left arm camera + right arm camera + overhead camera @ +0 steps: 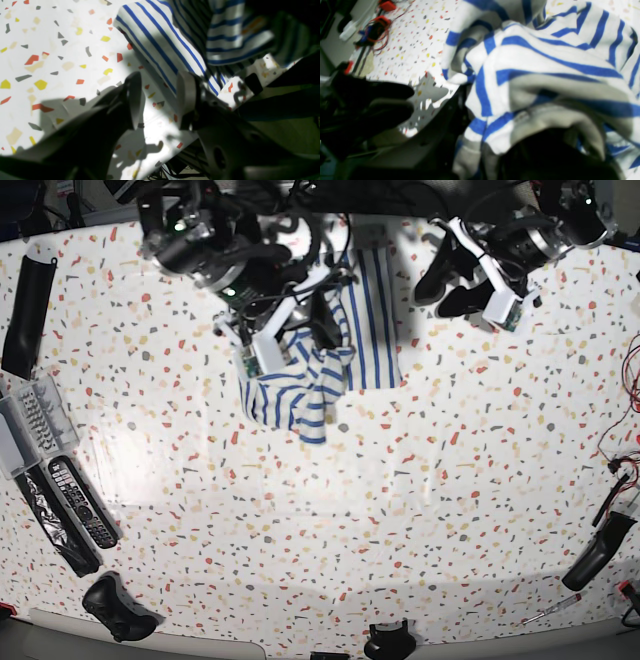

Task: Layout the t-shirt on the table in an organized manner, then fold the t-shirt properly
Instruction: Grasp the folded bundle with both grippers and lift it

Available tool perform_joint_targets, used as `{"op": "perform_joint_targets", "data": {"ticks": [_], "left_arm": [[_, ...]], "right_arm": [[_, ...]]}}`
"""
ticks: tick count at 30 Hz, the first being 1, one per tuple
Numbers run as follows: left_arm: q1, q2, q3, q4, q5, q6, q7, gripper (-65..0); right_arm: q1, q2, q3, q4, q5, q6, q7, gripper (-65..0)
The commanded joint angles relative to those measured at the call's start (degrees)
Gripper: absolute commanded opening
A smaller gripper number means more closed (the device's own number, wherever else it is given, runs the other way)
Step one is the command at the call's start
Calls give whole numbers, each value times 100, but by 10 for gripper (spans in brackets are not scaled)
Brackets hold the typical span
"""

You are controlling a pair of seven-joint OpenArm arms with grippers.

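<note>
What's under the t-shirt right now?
The bunched t-shirt lies on the speckled table, one part lifted by the right gripper. Anything beneath the folds is covered.

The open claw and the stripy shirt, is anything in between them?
No. Between the left gripper and the t-shirt there's only bare speckled table, seen in the base view.

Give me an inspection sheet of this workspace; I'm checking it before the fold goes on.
Surface: table, speckled, mostly bare.
Job's things: t-shirt bunched near the far edge, partly lifted.
Clutter: remote controls and a dark strap at one side.
Grippers: right gripper shut on the t-shirt; left gripper open, empty, beside the cloth.
Cables: red wires at the table edge.
Surroundings: floor and black cables past the table edge.
</note>
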Motion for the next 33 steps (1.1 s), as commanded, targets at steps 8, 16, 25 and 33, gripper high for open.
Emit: {"op": "perform_joint_targets", "data": {"ticks": [8,16,25,33], "left_arm": [[15,-31,-7,103,-109,-52,-90,-437],[13,-33,-234,103,20,-52,-98,-437],[2,-31,-1370,105,-160,-52,-295,-437],[15,-24,-1467,105,-2614,-52,1032,-650]], "right_arm": [[599,-380,-981,-538,267,96,365,-365],[1290,-1005,-1060,-535,-48,201,168,-365],[1539,-999,-1056,-531,-94,205,-319,-365],[1591,-855,-990,-531,-1823,197,-391,-517]]}}
